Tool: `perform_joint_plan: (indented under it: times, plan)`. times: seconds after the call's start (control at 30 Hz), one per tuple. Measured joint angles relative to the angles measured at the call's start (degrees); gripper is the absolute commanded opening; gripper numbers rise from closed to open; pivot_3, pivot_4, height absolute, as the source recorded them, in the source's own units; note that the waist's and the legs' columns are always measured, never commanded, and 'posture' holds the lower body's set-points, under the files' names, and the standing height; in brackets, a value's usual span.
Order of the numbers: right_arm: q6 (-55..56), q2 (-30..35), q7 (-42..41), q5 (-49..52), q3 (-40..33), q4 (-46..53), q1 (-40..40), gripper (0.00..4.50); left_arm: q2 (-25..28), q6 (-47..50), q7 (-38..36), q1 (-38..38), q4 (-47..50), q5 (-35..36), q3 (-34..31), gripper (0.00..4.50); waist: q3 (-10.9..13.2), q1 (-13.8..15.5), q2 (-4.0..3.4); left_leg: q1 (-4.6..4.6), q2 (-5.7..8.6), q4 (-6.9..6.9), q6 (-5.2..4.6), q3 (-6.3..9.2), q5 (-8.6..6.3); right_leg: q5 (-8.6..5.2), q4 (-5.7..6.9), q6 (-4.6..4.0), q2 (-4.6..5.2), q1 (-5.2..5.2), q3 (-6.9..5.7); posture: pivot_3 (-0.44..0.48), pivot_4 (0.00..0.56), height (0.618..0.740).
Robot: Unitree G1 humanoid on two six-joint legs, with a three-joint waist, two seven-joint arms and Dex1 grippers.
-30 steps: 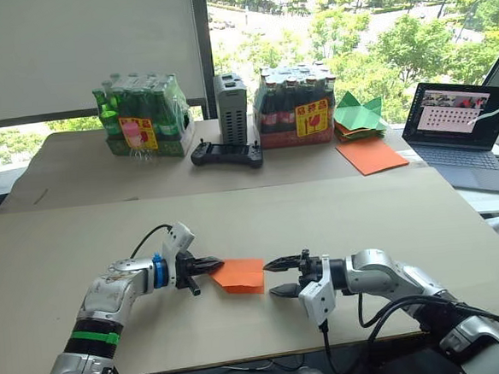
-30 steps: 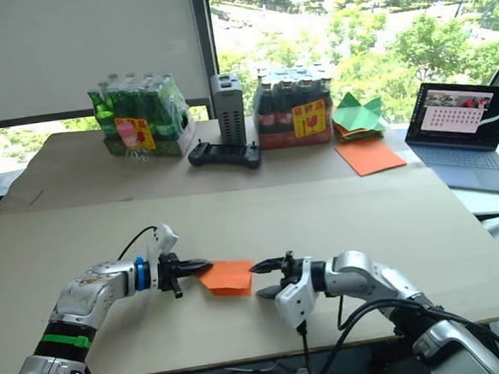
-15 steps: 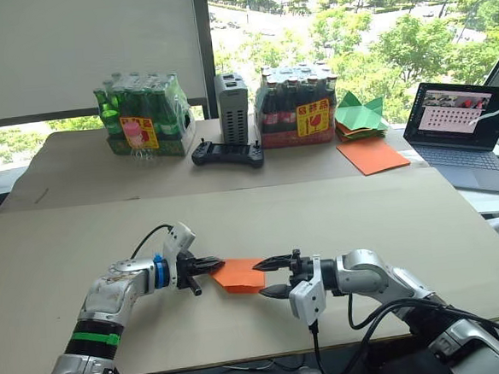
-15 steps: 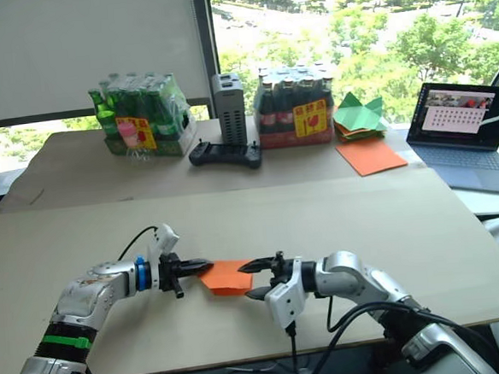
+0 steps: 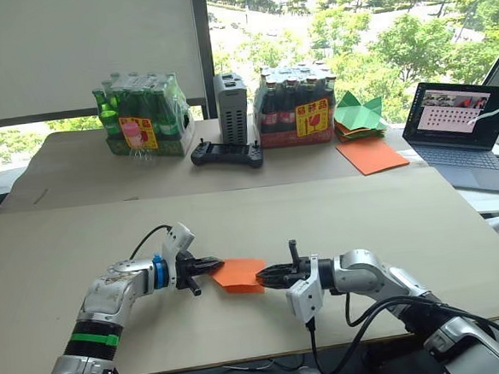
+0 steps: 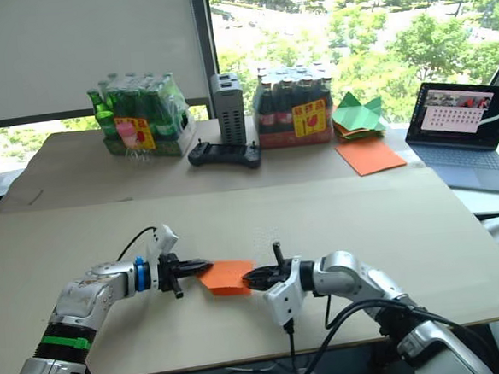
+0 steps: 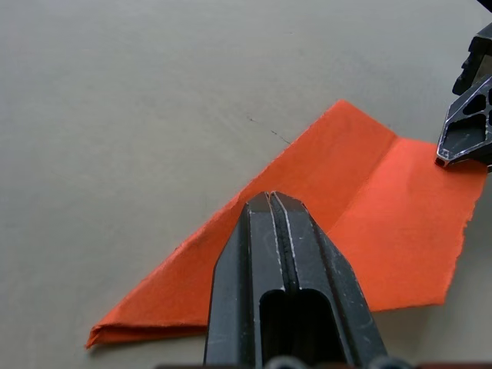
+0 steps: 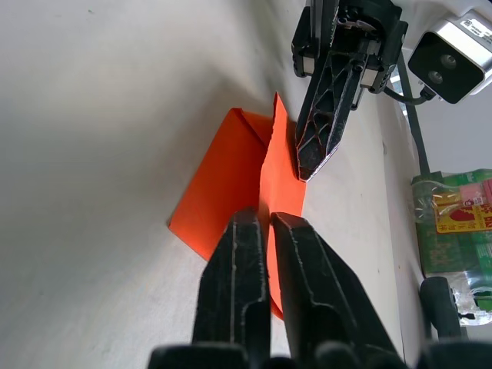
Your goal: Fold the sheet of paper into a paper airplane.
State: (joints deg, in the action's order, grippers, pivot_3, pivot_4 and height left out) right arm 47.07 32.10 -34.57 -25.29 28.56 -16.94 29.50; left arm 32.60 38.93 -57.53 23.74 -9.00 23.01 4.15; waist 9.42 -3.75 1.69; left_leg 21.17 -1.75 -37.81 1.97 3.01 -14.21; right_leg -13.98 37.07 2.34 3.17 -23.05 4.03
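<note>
Your left gripper point(image 5: 210, 264) has its jaws pressed together, and you are using the closed tip to pin down the left edge of the sheet of paper point(image 5: 238, 274), which reads as an anchor so the paper cannot slide. Your right gripper point(image 5: 269, 277) is likewise nearly closed, the two fingers point(image 8: 254, 254) leaving only a sliver between them; whether paper sits in that sliver I cannot tell, but the tip is touching the sheet's right edge, opposite the left one. The sheet is on the near table point(image 5: 363, 222) between the two tips, with a flap standing up at the right gripper's fingers, already folded into a layered, roughly pointed shape with a crease running across it. Judging by the opposed placement, you are flattening or preparing a further fold. The smooth orange sheet point(image 5: 371, 155) and green paper shapes point(image 5: 360, 115) are sitting right together, beside the laptop point(image 5: 460, 129).
</note>
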Motion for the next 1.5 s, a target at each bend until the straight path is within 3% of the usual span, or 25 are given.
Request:
perform_joint_plan:
  times: [0.27, 0.5, 0.77, 1.17, 1.5]
  plan:
    - [-2.38, -0.81, -2.22, 2.8, -0.01, -0.3, 0.13, 0.02, 0.02, 0.14, 0.05, -0.2, 0.23, -0.01, -0.2, 0.0, 0.0, -0.08, 0.0, 0.0, -0.01, 0.01, 0.0, 0.01, 0.0, 0.0, 0.0, 0.0, 0.0, 0.0, 0.0, 0.0, 0.15, 0.74]
    - [-23.23, -3.51, -14.44, 19.46, -1.68, 5.58, -1.42, 0.02, 0.07, 0.2, 0.05, -0.26, 0.27, -0.06, -0.3, 0.0, 0.0, -0.15, -0.01, -0.01, -0.03, 0.01, 0.0, 0.04, 0.0, 0.0, 0.02, -0.01, -0.03, 0.01, -0.01, 0.0, 0.15, 0.74]
    - [-44.52, -4.69, -22.4, 28.66, -4.59, 9.44, -0.98, 0.02, 0.05, 0.17, -0.02, -0.27, 0.38, -0.05, -0.28, 0.0, 0.01, -0.04, -0.02, 0.02, -0.03, 0.01, 0.0, 0.03, 0.0, -0.01, 0.01, 0.0, -0.03, -0.02, -0.02, 0.0, 0.15, 0.74]
    - [-67.12, -9.18, -22.14, 35.07, -9.17, 10.33, 0.98, 0.02, 0.08, 0.41, 0.19, -1.14, 1.48, -0.04, -0.76, 0.0, 0.02, -0.08, -0.03, 0.08, -0.03, 0.02, 0.0, 0.02, 0.0, -0.01, 0.0, 0.0, -0.03, -0.08, -0.03, 0.0, 0.15, 0.74]
    - [-70.77, -10.06, -21.12, 34.54, -9.1, 10.17, 1.59, 0.02, 0.08, 0.96, 0.21, -1.14, 1.51, -0.01, -1.14, 0.0, 0.02, -0.15, -0.03, 0.08, -0.04, 0.03, 0.0, 0.02, 0.0, -0.02, 0.0, 0.02, -0.04, -0.09, -0.03, 0.0, 0.15, 0.74]
